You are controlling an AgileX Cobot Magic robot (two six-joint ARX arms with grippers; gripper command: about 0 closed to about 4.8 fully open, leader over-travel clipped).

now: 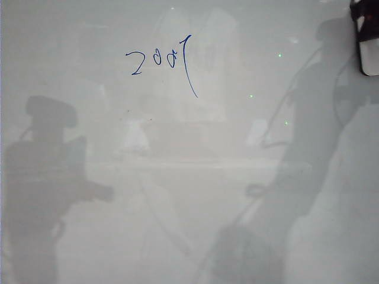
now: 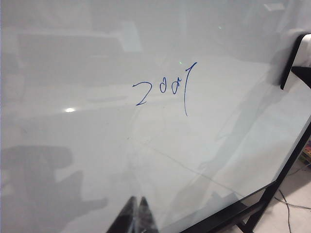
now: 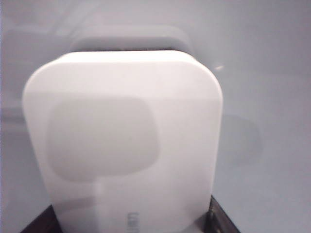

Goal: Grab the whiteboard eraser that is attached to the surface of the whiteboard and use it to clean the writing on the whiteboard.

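Eraser: the whiteboard eraser is seen at the whiteboard top-right corner, flanked by right gripper fingers, grip not determinable | Left gripper: tips together, low on board | Writing: the writing reads "2007" | Room: wide bare board lies between.

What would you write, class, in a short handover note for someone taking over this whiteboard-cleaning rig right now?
Left gripper: low in front of the whiteboard, fingertips close together, holding nothing.
Right gripper: at the board's upper right corner, dark fingers either side of the whiteboard eraser; a firm grip cannot be confirmed.
Eraser: at that corner, apparently on the board.
Writing: blue scrawl in the upper middle, intact and well left of the eraser.
Done: right arm has reached the eraser.
Left: secure the grip, pull the eraser off, carry it to the writing, wipe.
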